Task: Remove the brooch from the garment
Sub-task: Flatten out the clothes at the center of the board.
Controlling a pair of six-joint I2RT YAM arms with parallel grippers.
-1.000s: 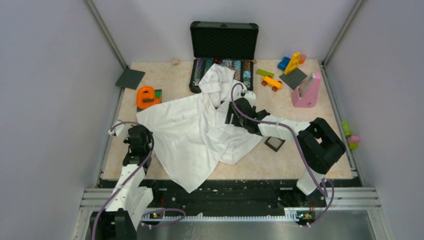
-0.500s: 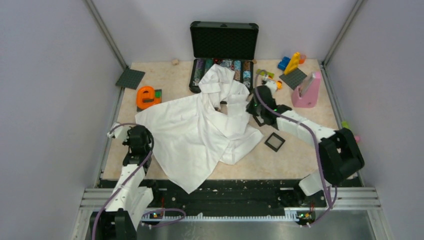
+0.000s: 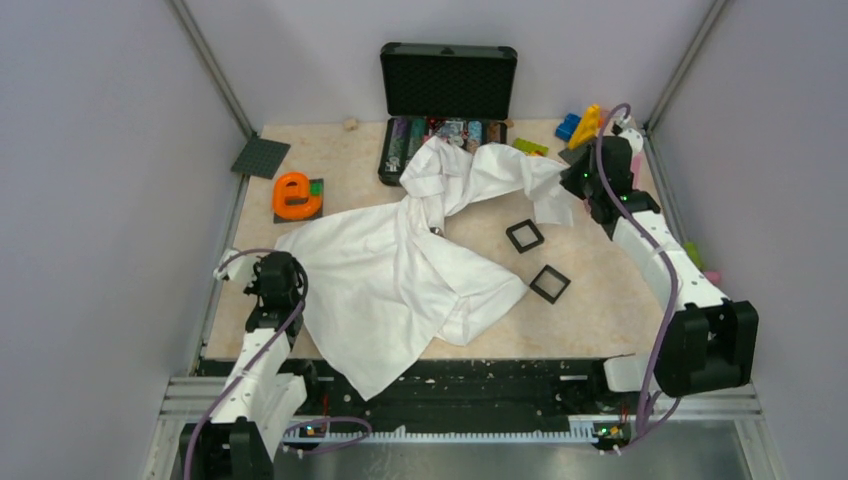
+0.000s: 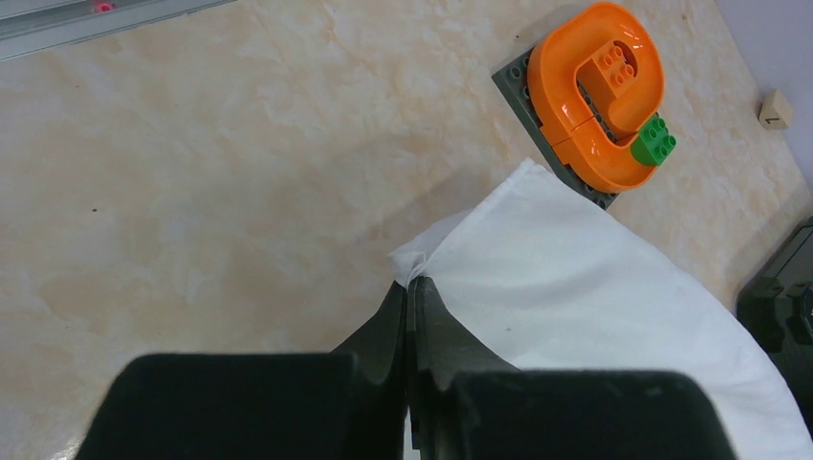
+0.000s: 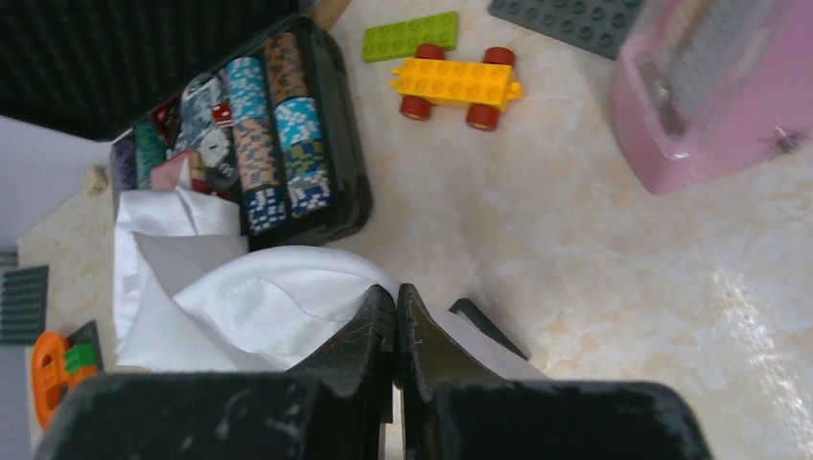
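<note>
The garment, a white shirt (image 3: 390, 270), lies crumpled across the middle of the table. My left gripper (image 3: 288, 272) is shut on a fold at the shirt's left edge (image 4: 422, 264), low over the table. My right gripper (image 3: 570, 184) is shut on another part of the shirt (image 5: 278, 307) and holds it stretched toward the back right corner. A tiny dark speck (image 3: 437, 231) sits on a middle fold; it is too small to tell whether this is the brooch.
An open black case of chips (image 3: 447, 140) stands at the back, partly under the shirt. Two black square frames (image 3: 524, 236) (image 3: 549, 283) lie right of the shirt. An orange piece (image 3: 292, 195) sits at left. A pink block (image 5: 709, 105) and a yellow toy car (image 5: 455, 84) lie near the right gripper.
The right gripper shut on the shirt near the middle and dragged it to the back right, uncovering a second black frame. The left gripper kept its hold and place.
</note>
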